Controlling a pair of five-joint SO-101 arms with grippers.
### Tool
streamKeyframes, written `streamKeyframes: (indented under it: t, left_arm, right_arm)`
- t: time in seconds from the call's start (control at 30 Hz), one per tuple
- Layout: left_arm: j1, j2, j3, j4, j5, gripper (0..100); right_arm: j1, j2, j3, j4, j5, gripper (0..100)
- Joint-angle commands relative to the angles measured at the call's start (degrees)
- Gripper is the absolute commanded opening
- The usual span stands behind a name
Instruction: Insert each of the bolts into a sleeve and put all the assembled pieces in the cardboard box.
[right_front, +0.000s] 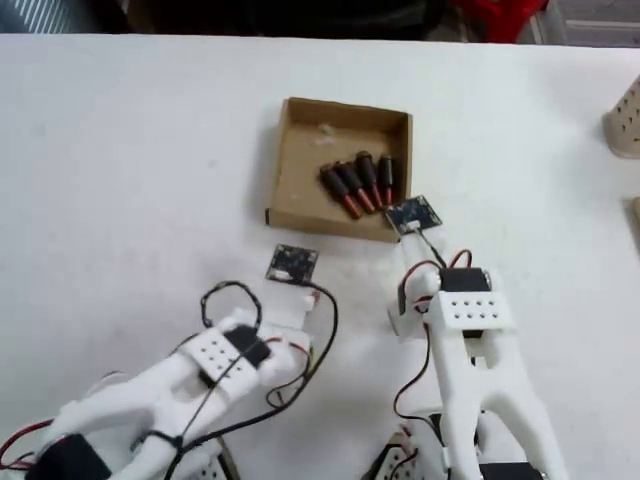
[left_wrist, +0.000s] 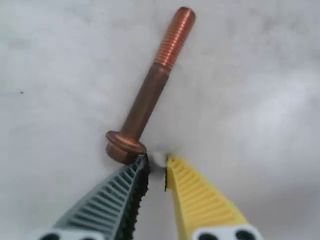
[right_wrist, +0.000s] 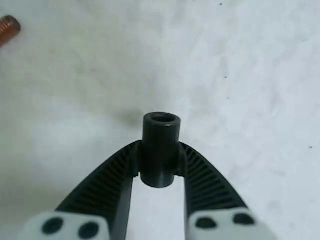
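A copper bolt (left_wrist: 150, 90) lies flat on the white table in the left wrist view, its flanged head nearest my left gripper (left_wrist: 156, 162). The grey and yellow fingers stand almost together with nothing between them, tips on the table just beside the bolt's head. My right gripper (right_wrist: 159, 150) is shut on a black sleeve (right_wrist: 161, 145), held upright with its open bore showing. The bolt's threaded tip (right_wrist: 7, 27) shows at the edge of the right wrist view. The cardboard box (right_front: 305, 160) sits beyond both arms and holds several assembled pieces (right_front: 358, 183) side by side.
Both arms stand near the table's front edge, the left arm (right_front: 225, 360) and the right arm (right_front: 470, 320), with loose cables around them. The right arm's camera board (right_front: 413, 214) hangs close to the box's near corner. A beige perforated block (right_front: 625, 120) stands at the far right.
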Motion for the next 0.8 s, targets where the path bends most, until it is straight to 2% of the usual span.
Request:
streamKeyframes:
  t: [0.0, 0.07, 0.23, 0.47, 0.77]
  left_arm:
    - [-4.1, 6.9, -5.8, -2.5, 0.8, 6]
    - [-7.2, 7.3, -6.8, -2.8, 0.8, 2]
    - [-15.8, 7.3, -9.7, -3.0, 1.3, 2]
    - [-26.3, 7.6, -10.5, -10.5, 9.6, 2]
    - [-28.1, 7.2, -13.2, -11.1, 12.6, 2]
  right_arm:
    - [0.2, -1.7, -0.4, -0.7, -0.4, 1.7]
    - [0.2, -1.7, -0.4, -0.7, -0.4, 1.7]
    - [0.2, -1.7, -0.4, -0.7, -0.4, 1.7]
    - [0.2, -1.7, -0.4, -0.7, -0.4, 1.7]
    - [0.2, -1.7, -0.4, -0.7, -0.4, 1.7]
